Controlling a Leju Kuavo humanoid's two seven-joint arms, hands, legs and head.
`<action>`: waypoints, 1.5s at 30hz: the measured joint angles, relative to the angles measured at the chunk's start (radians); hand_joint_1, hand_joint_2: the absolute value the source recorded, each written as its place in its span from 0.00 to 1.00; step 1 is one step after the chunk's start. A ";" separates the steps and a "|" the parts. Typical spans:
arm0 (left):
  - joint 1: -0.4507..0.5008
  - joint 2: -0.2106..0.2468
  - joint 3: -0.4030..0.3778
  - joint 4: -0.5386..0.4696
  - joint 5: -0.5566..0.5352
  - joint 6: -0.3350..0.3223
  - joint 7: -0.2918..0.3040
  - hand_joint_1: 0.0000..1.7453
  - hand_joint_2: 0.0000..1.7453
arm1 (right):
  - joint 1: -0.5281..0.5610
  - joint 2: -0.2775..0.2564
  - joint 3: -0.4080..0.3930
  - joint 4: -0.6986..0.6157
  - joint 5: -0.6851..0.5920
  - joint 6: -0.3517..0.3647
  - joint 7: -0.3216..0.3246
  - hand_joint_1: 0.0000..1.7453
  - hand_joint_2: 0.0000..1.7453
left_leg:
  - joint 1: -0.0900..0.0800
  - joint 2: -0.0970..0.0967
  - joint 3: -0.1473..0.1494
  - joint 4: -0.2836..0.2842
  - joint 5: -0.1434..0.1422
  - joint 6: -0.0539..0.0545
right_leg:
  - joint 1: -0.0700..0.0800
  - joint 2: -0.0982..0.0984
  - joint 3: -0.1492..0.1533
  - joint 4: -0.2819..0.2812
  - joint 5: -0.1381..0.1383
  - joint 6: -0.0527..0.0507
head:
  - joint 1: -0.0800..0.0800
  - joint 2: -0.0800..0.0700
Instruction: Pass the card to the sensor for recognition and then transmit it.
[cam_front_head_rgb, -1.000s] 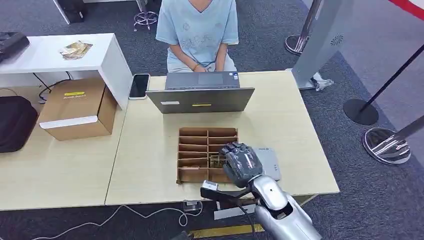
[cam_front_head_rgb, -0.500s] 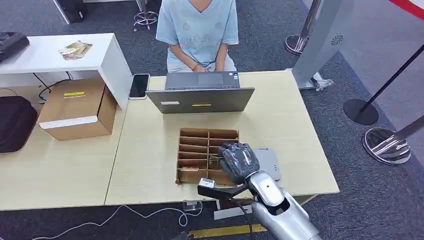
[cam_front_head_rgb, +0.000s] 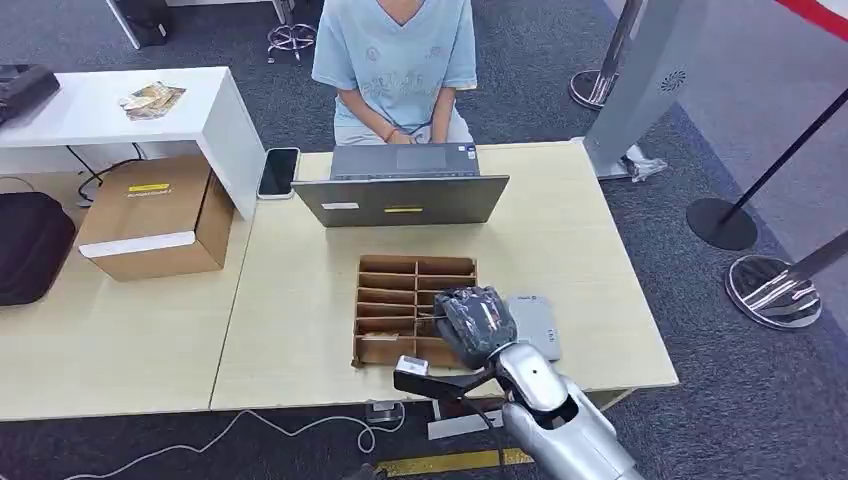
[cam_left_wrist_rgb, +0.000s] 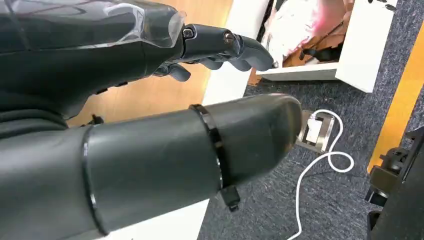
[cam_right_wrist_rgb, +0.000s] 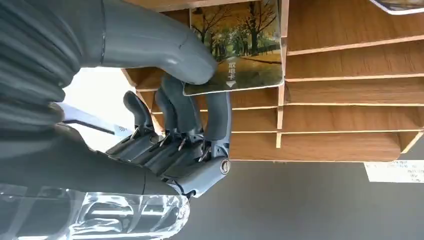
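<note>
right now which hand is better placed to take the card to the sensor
Right. The right hand already pinches the card at the wooden organizer, beside the grey sensor. The left hand hangs off the table.

The right hand (cam_front_head_rgb: 477, 322) has moved slightly further over the tray (cam_front_head_rgb: 386, 300).

Right hand (cam_front_head_rgb: 477, 323) hides card (cam_right_wrist_rgb: 239, 50) corner
</note>
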 joint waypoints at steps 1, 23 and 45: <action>0.000 0.000 0.000 0.000 0.000 0.000 0.000 0.00 0.00 | 0.000 0.000 0.000 0.000 -0.001 0.000 0.000 0.84 1.00 | 0.000 0.000 0.000 0.000 0.000 0.000 | 0.000 0.000 0.000 0.000 0.000 0.000 | 0.000 0.000; 0.000 0.000 0.000 0.000 -0.015 0.000 -0.011 0.00 0.00 | 0.075 -0.040 -0.066 -0.153 -0.246 0.057 -0.129 1.00 1.00 | 0.000 0.000 0.000 0.000 0.000 0.000 | 0.000 0.000 0.000 0.000 0.000 0.000 | 0.000 0.000; 0.001 0.000 0.000 0.000 -0.041 0.000 -0.042 0.00 0.00 | 0.077 -0.071 -0.127 -0.222 -0.640 0.238 -0.404 1.00 1.00 | 0.000 0.000 0.000 0.000 0.000 0.000 | 0.000 0.000 0.000 0.000 0.000 0.000 | 0.000 0.000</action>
